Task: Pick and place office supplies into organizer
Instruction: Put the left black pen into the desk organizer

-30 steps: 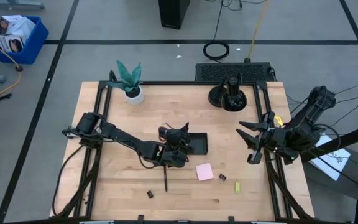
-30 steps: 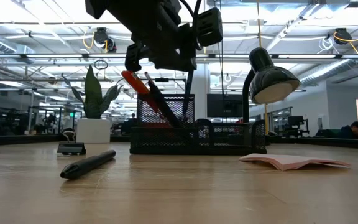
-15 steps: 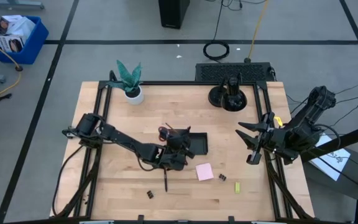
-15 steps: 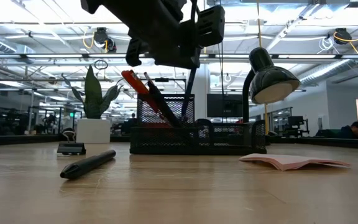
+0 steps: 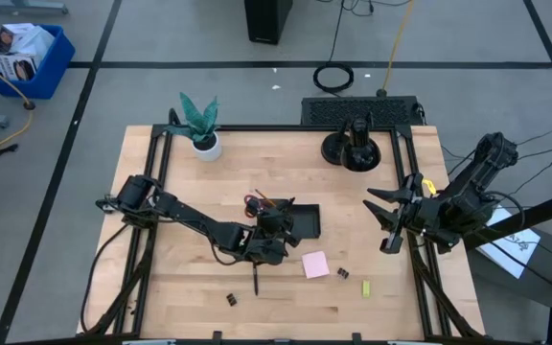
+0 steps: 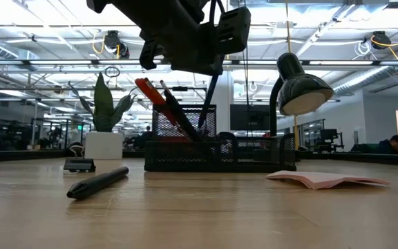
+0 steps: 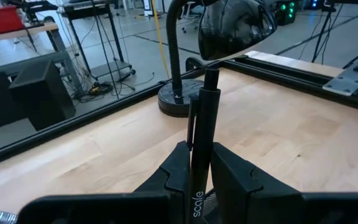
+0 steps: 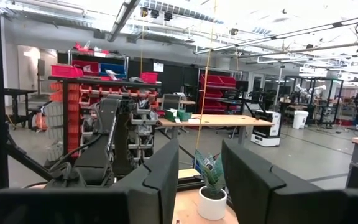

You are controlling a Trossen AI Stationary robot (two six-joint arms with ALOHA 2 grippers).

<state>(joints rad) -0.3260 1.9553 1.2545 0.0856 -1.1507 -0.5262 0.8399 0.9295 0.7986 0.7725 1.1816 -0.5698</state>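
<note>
Risks snagging the black pen (image 7: 201,134) on the mesh wall of the organizer (image 5: 300,220) if lowered off-centre, tipping it out among the scissors (image 6: 152,93) already standing inside. Left gripper (image 7: 194,177) clamped on that pen, held upright with its lower end inside the tall compartment, arm stretched low across the table. Right gripper (image 8: 199,180) parked at the table's right edge, fingers spread; another pen (image 6: 98,182), sticky-note pad (image 5: 315,264) and clips lying loose near the organizer.

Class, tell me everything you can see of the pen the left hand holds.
The pen is slim, black and glossy, seemingly plastic, with a clip along its side and pale lettering low on the barrel. The left hand is shut on its upper part, fingers pressing either side. In the low view the pen hangs slightly tilted, its lower end inside the mesh organizer. Whether its tip touches the bottom is hidden.
</note>
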